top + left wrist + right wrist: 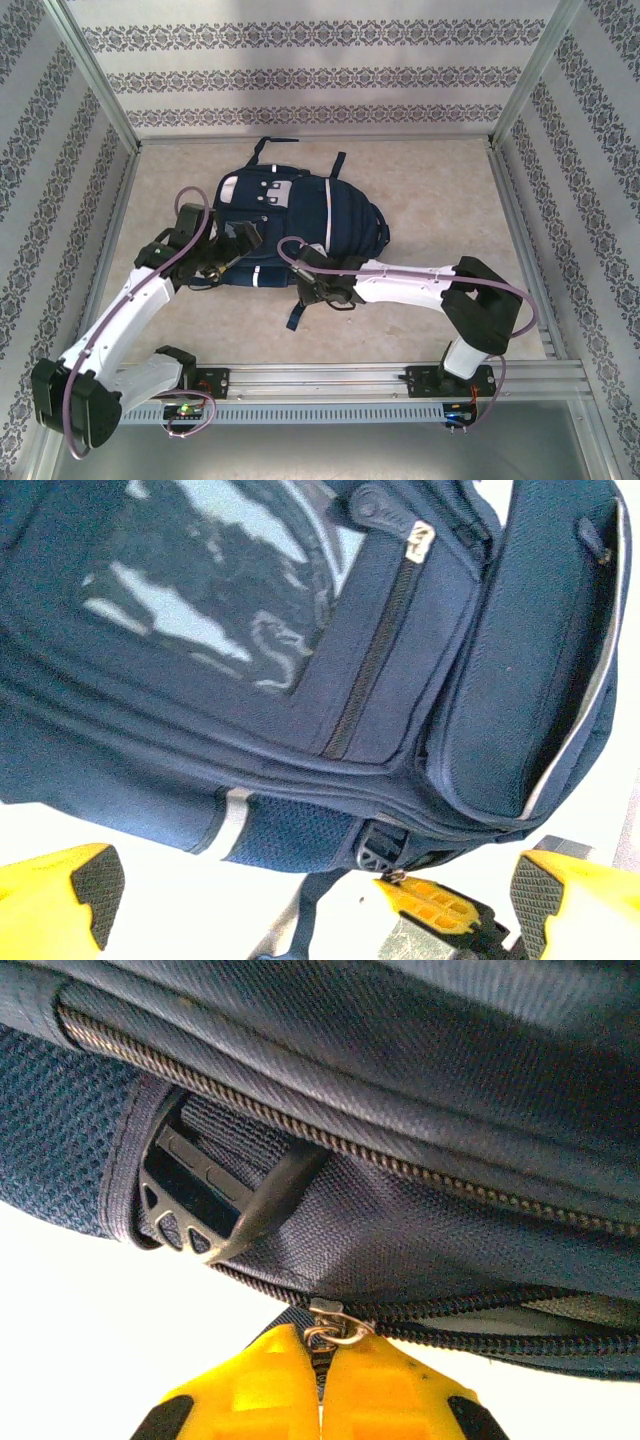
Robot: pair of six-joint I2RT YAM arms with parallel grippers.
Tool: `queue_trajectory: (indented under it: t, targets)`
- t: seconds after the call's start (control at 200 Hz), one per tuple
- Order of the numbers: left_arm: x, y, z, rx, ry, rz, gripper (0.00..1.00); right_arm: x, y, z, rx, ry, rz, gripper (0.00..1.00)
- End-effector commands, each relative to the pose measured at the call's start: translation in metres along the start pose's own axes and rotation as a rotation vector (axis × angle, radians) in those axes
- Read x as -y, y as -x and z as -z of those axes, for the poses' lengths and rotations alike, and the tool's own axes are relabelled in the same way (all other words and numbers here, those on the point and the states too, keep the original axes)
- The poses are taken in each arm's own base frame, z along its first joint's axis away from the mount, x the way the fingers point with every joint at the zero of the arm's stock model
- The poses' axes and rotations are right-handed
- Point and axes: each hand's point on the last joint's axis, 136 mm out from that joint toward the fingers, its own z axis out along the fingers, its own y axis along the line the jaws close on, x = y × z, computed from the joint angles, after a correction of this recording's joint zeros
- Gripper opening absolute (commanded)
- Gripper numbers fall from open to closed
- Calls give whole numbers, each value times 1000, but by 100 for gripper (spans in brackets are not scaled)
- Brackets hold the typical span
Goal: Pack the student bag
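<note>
The student bag (290,225) lies flat in the middle of the table, navy with white stripes and a clear front window (200,590). At the bag's near-left corner my left gripper (215,262) stands open, its yellow fingers (60,905) wide apart and holding nothing. The bag's mesh side pocket (290,835) lies just beyond them. My right gripper (318,288) is at the bag's near edge, shut on the metal zipper pull (335,1332). The zipper (520,1325) gapes a little to the right of the pull. The right gripper's fingers (435,902) also appear in the left wrist view.
A dark plastic buckle (190,1200) sits on the bag's side just left of the zipper pull. A loose strap (296,315) trails toward the near rail (400,380). Patterned walls and aluminium posts (520,230) enclose the table, with bare tabletop (440,200) right of the bag.
</note>
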Motion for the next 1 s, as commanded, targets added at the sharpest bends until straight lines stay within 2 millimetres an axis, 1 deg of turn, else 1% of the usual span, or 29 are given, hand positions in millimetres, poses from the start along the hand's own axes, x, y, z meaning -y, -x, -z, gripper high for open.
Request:
queue_trajectory:
  t: [0.0, 0.135, 0.29, 0.36, 0.45, 0.57, 0.704, 0.774, 0.869, 0.994]
  targets:
    - [-17, -1, -12, 22, 16, 96, 100, -13, 6, 4, 43, 119, -20, 0]
    - [-23, -9, -34, 2, -23, 162, 99, -19, 6, 3, 71, 206, -55, 0]
    - [-30, -8, -52, 10, -27, 201, 95, -21, 4, 2, 63, 219, -53, 0]
    - [-35, -10, -60, 9, -18, 226, 93, -21, 4, 2, 63, 221, -57, 0]
    - [-39, -11, -70, 7, -27, 250, 86, -22, 3, 1, 59, 225, -57, 0]
    - [-41, -8, -76, 20, -20, 253, 70, -18, 2, 0, 59, 207, -46, 0]
    - [-42, 2, -73, 66, 6, 229, 47, -4, -1, -2, 43, 122, -4, 0]
    - [-44, 6, -71, 83, 32, 216, 37, 10, -2, -2, 31, 54, 8, 0]
    - [-49, 8, -69, 97, 62, 209, 32, 29, -3, 2, 10, -27, 20, 0]
    - [-53, 10, -68, 106, 86, 202, 29, 49, -6, 9, -4, -89, 34, 0]
